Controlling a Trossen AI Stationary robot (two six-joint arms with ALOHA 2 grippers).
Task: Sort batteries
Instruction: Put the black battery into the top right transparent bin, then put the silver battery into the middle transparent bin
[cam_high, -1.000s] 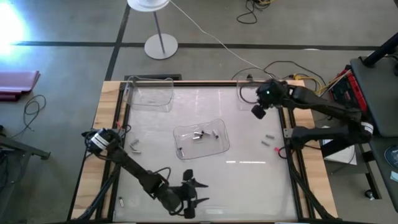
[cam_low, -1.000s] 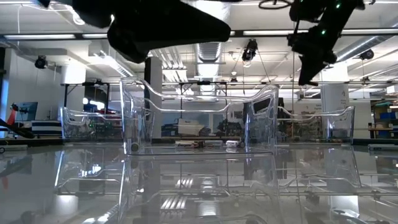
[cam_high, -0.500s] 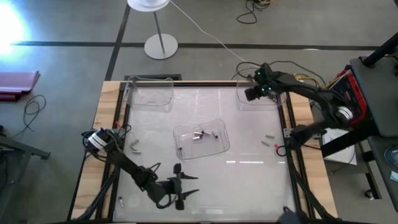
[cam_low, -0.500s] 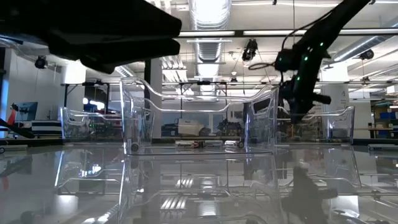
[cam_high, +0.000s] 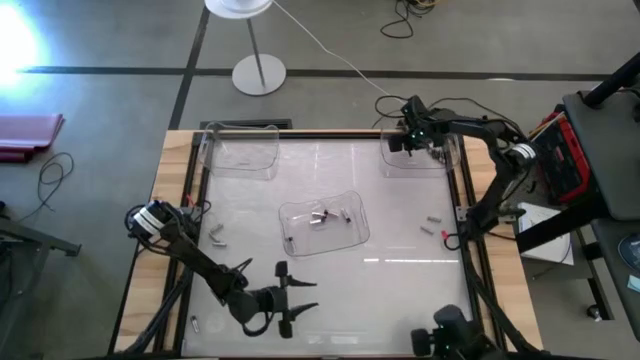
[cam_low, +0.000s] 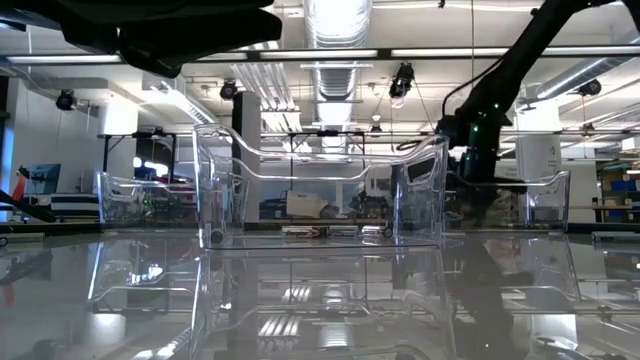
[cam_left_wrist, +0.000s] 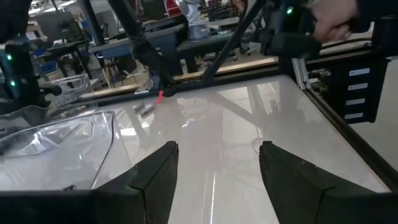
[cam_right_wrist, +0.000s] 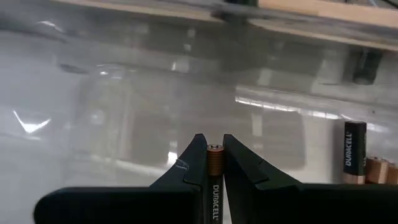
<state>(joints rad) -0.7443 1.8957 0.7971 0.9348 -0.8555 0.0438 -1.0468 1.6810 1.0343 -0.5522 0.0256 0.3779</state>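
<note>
My right gripper (cam_high: 397, 143) (cam_right_wrist: 215, 144) reaches into the clear far-right tray (cam_high: 428, 160), shut on a black-and-copper battery (cam_right_wrist: 215, 186). Another such battery (cam_right_wrist: 355, 152) lies on that tray's floor. The clear middle tray (cam_high: 348, 240) holds a few batteries (cam_high: 320, 217). Loose batteries lie flat on the table at the left (cam_high: 216, 234), at the right (cam_high: 430, 223) and near the front left corner (cam_high: 196, 323). My left gripper (cam_high: 288, 300) (cam_left_wrist: 217, 147) stands open near the table's front edge, with nothing between its fingers. My right gripper pinches the battery between its two fingers. The battery lies along the fingers, and its copper-coloured end (cam_right_wrist: 215, 160) shows between the fingertips. The fingers slant down into the far-right tray, and the battery's end stands clear above the tray floor.
A clear tray (cam_high: 243, 150) stands at the far left corner. A small red thing (cam_high: 445, 240) lies by the right rail. A lamp stand (cam_high: 258, 73) and cables lie on the floor beyond the table. Glossy tabletop with two loose batteries on it stretches between the middle tray and the right rail.
My right gripper has gone toward the table's far edge and down, from above the table's right part into the far-right tray, staying shut on the battery. My left gripper has shifted a little toward the table's left edge along the front.
</note>
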